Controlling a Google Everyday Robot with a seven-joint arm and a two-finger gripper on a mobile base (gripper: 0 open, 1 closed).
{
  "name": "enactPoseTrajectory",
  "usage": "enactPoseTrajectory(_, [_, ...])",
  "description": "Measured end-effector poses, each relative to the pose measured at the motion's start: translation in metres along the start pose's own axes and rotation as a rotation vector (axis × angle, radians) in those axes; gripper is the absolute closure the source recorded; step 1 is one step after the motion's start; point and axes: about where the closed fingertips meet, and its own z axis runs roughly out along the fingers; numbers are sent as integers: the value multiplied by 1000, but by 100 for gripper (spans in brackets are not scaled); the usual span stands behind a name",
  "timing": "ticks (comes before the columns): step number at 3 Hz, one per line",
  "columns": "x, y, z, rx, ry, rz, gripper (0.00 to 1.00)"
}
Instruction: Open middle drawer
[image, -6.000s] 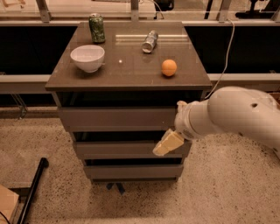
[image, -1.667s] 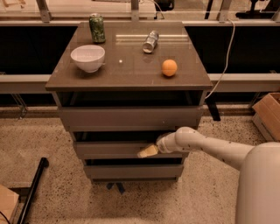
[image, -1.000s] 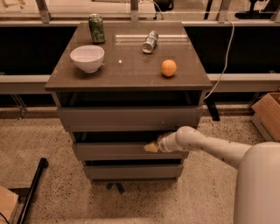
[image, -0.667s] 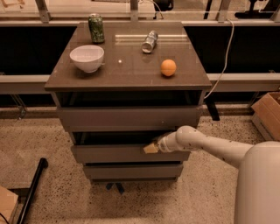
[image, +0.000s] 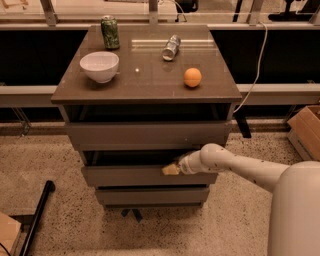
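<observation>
The middle drawer (image: 135, 176) sits second of three in the cabinet at the centre of the view. Its flat grey-brown front stands below a dark gap, under the taller top drawer (image: 147, 134) and above the narrower bottom drawer (image: 152, 195). The hand (image: 171, 169) rests at the upper edge of that front, right of its middle, its tan tip touching the panel's top lip. The hand is open; whether it has any grip on the edge, I cannot tell. The white arm (image: 235, 165) reaches in from 4 o'clock, running leftward to the drawer.

On the counter (image: 150, 82) above, a white bowl (image: 99, 66) stands toward 9 o'clock, with a green can (image: 110, 32) upright at 11 o'clock. A silver can (image: 171, 47) lies on its side near 1 o'clock, and an orange (image: 192, 77) sits toward 3 o'clock. A white cable (image: 256, 70) hangs past the cabinet's right side. A cardboard box (image: 306, 130) lies on the floor at 3 o'clock, a black pole (image: 36, 220) at 8 o'clock.
</observation>
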Motion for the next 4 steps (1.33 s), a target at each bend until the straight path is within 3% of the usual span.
enactPoseTrajectory(1, [0,0,0,0,0,0,0])
enactPoseTrajectory(2, [18,15,-6,-2,63,-7,0])
enactPoseTrajectory(4, [36,27,-11,-20,117,21,43])
